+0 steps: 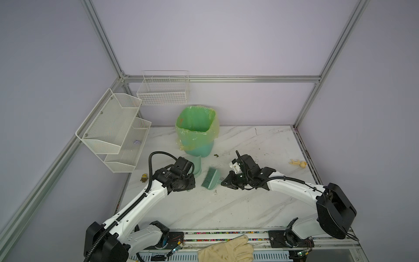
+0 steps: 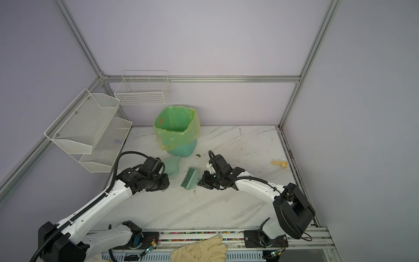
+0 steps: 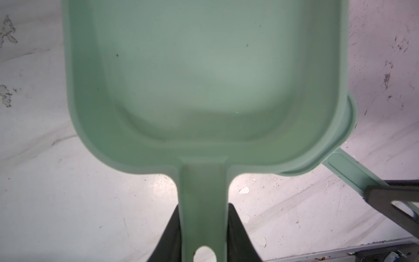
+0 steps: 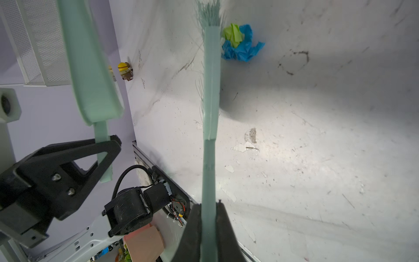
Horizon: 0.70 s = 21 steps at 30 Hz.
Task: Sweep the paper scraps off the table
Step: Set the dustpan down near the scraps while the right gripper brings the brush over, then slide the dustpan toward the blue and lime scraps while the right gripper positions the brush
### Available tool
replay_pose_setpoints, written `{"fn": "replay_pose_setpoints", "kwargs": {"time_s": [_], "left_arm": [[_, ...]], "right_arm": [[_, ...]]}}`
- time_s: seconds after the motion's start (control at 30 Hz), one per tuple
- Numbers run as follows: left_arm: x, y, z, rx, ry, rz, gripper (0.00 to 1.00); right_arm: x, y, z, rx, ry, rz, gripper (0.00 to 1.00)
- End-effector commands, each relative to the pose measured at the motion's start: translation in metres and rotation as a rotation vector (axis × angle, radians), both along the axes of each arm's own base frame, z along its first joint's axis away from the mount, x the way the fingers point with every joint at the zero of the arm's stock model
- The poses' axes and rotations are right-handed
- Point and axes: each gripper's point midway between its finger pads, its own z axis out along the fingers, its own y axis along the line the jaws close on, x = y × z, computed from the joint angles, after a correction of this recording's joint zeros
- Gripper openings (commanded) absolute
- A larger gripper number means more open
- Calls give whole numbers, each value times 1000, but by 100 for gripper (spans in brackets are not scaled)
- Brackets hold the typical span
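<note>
The left end effector (image 3: 204, 217) is seen clenched on the handle of a mint-green dustpan (image 3: 204, 79), one finger pressed against each side of the handle. In both top views the dustpan is held just in front of a green bin (image 1: 197, 133) lined with a thin green bag, towards the back of the desk (image 1: 249, 204).

The right end effector (image 4: 208, 211) is closed tightly on the handle of a matching green brush (image 4: 210, 90). In a top view the brush (image 1: 210, 179) is found between the two arms, just beside the dustpan, with its bristles turned towards the left arm.

The paper scraps (image 4: 240, 43) are shown in the right wrist view as a small crumpled clump of bright blue and lime-green paper, lying on the desk just beside the brush head, on the side facing away from the dustpan. In the top views they cannot be made out.

A small yellow toy figure (image 1: 144, 177) is seen near the left edge of the desk, beside the left arm. A pale figure (image 1: 298, 162) lies near the right edge. A cream work glove (image 1: 226, 250) rests on the front rail. White mesh shelves (image 1: 113, 129) are mounted on the left wall.
</note>
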Motion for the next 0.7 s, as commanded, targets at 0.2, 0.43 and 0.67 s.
{"fn": "replay_pose_setpoints", "kwargs": {"time_s": [0.2, 0.43, 0.67], "left_arm": [[-9, -9, -12, 60, -23, -8, 0], [-22, -13, -20, 70, -4, -34, 0], [-35, -27, -32, 91, 19, -65, 0]], "right_arm": [[23, -14, 27, -23, -37, -28, 0], [55, -36, 53, -124, -144, -56, 0], [78, -69, 49, -331, -204, -92, 0]]}}
